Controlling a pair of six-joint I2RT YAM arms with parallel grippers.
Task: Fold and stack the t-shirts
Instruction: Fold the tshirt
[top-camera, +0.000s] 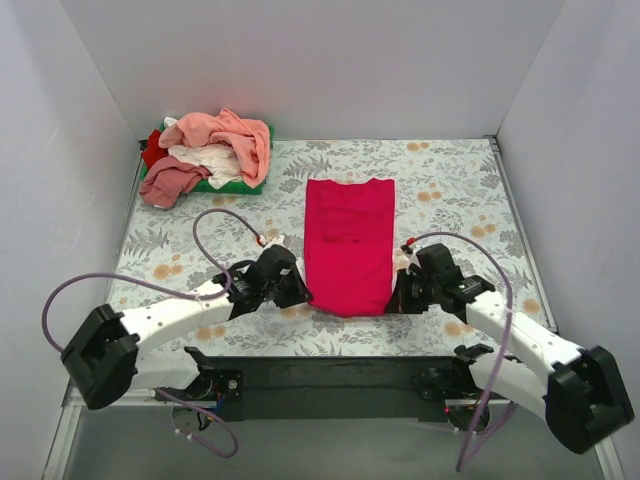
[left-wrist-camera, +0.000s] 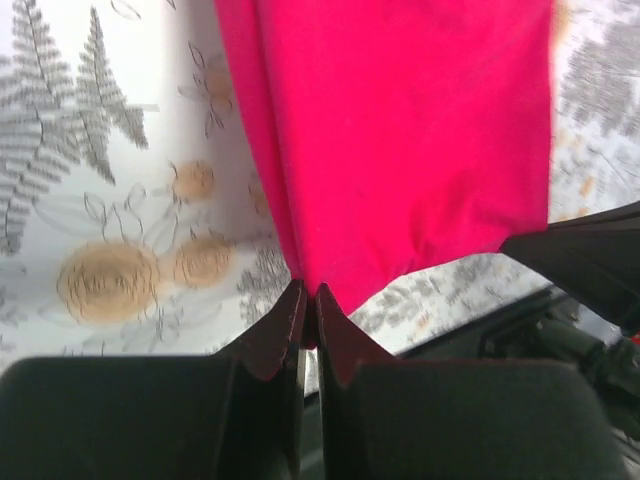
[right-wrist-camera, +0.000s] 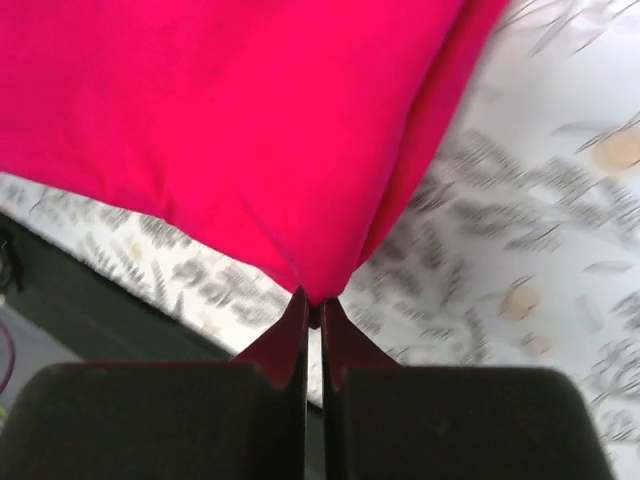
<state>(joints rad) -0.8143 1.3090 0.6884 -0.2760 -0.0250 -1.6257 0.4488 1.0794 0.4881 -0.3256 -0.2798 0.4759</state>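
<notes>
Since the crimson t-shirt (top-camera: 349, 245), lying as a narrow strip mid-way across the desk (top-camera: 450, 190), likely needs folding toward the far edge, left gripper (left-wrist-camera: 309, 295) and right gripper (right-wrist-camera: 313, 305) are each pinching one near-edge hem corner.

left arm (top-camera: 170, 318): angled inward, jaws pinched closed; right arm (top-camera: 520, 340): angled inward, jaws pinched closed
</notes>
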